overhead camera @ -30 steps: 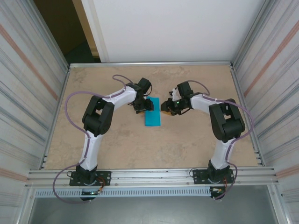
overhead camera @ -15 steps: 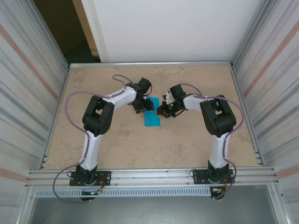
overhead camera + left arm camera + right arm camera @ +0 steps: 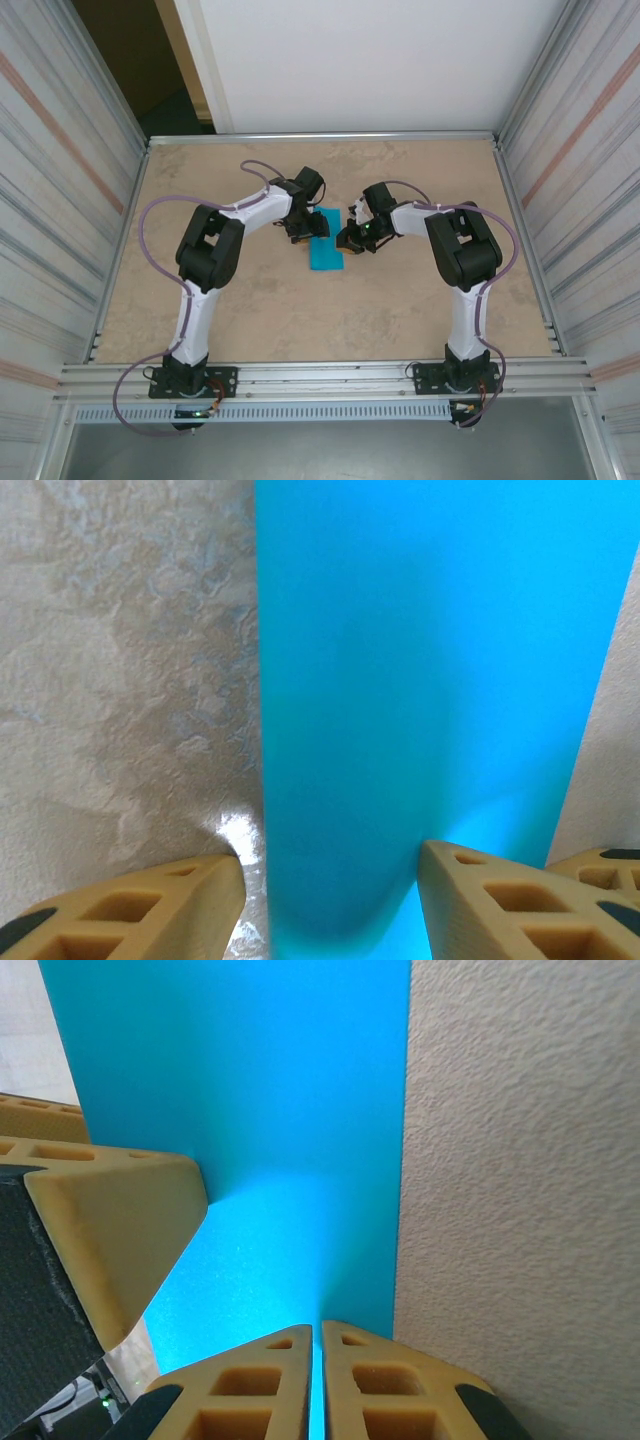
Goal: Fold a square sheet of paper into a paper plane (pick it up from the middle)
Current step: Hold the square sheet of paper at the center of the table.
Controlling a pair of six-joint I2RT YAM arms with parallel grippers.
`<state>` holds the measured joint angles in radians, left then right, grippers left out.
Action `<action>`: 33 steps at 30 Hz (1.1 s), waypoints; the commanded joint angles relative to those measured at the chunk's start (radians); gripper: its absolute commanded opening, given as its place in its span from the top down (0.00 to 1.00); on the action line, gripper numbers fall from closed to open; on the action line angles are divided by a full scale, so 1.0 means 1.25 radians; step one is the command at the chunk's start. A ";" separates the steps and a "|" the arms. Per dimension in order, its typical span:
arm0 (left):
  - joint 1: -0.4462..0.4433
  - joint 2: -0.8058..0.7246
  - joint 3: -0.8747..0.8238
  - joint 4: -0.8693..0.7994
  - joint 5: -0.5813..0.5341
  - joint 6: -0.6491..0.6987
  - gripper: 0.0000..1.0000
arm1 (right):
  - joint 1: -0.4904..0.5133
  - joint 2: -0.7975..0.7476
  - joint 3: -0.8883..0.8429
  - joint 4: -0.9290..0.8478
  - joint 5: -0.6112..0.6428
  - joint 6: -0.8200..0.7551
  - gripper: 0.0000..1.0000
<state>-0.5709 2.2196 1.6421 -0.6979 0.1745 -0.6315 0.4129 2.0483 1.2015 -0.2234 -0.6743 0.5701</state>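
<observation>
Teal square sheet of paper (image 3: 326, 253) lies folded; left tool (image 3: 330, 860) wide; right tool (image 3: 318, 1328) narrow.

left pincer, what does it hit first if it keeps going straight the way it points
Most likely the square sheet of paper, folded narrow, lying on the table straight ahead of the left pincer; how near it is I can't tell.

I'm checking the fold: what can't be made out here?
Top view: creases on the square sheet of paper, too small; its far sides, under the left gripper and right gripper.
Left wrist view: the paper's far end, cut off by the top edge.
Right wrist view: the paper's left edge, partly behind a finger.
</observation>
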 commanded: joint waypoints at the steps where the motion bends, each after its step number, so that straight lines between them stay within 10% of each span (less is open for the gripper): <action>1: -0.012 0.144 -0.105 -0.041 -0.013 0.002 0.46 | 0.008 0.055 -0.015 -0.096 0.079 -0.013 0.90; 21: -0.015 -0.196 -0.084 0.019 -0.083 0.025 0.26 | 0.022 0.120 0.019 -0.204 0.200 -0.054 0.97; 33: -0.026 -0.266 -0.234 0.309 0.167 0.020 0.67 | 0.023 0.131 0.027 -0.211 0.220 -0.060 0.98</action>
<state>-0.5915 1.8748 1.3613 -0.3897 0.2840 -0.6067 0.4236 2.0869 1.2945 -0.3717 -0.6319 0.5137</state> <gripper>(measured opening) 0.348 0.044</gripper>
